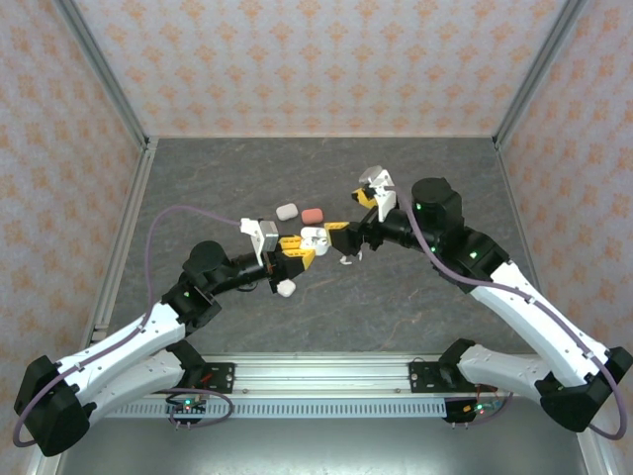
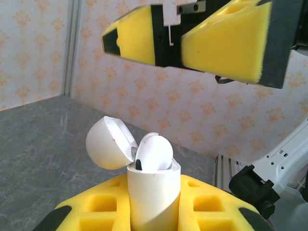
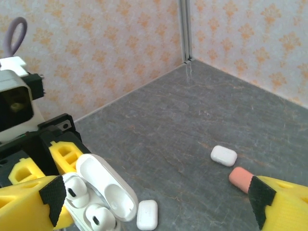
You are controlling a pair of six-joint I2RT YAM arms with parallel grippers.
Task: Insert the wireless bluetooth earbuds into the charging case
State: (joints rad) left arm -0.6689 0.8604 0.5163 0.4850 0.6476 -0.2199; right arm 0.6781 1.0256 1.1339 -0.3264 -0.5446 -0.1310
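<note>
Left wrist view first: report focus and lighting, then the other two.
Left wrist: the open case in the left pincer is sharp and evenly lit, no glare; the wallpaper behind is softer. Right wrist: the right pincer has slightly soft near fingers; the table is crisp. Top external: flat, even light, no hard shadows.

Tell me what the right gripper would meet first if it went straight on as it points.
Probably the open charging case, held by the left gripper just ahead. It sits off-centre between the open fingers, so the lid might be grazed first; depth is unclear.
</note>
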